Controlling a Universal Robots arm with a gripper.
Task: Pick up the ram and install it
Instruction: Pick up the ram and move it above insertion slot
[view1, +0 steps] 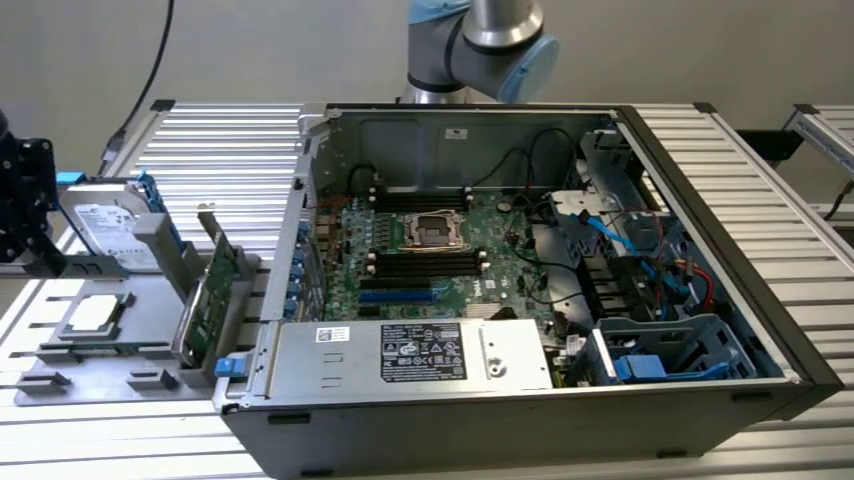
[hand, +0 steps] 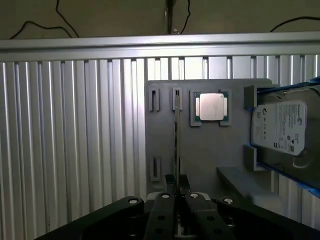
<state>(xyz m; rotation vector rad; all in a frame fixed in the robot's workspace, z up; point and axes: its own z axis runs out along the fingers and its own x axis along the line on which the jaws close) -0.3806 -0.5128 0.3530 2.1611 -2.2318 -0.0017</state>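
Ribbed tabletop, nine o'clock of the computer case: jaws nearly closed pinch the ram; we judge it light, stiff, fragile, best held by its edges.

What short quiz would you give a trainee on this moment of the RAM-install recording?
1. True or false: the processor chip lies on the gray tray.
2. What thin part runs edge-on between the fingertips of the gripper? A the ram; B the expansion card; C a cable.
3. Name the labelled part in the blue-edged cradle beside the chip.
Key: 1 true; 2 A; 3 the hard drive.
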